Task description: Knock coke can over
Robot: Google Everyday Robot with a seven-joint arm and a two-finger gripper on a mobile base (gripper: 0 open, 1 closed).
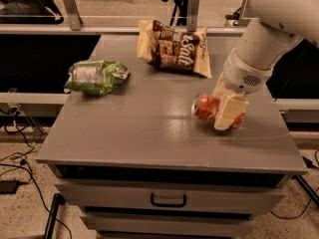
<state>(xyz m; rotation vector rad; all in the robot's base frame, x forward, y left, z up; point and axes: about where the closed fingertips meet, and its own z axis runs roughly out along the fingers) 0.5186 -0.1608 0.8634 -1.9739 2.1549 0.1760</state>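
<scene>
On the grey bench, the coke can lies on its side toward the right, the claw over it, open or clamped cannot be told; a careless withdrawal could roll it off

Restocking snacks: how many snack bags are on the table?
2. The green chip bag lies near the table's left edge; the Salt bag lies at the back. The gripper is at the coke can on the right. None appears hidden.
</scene>
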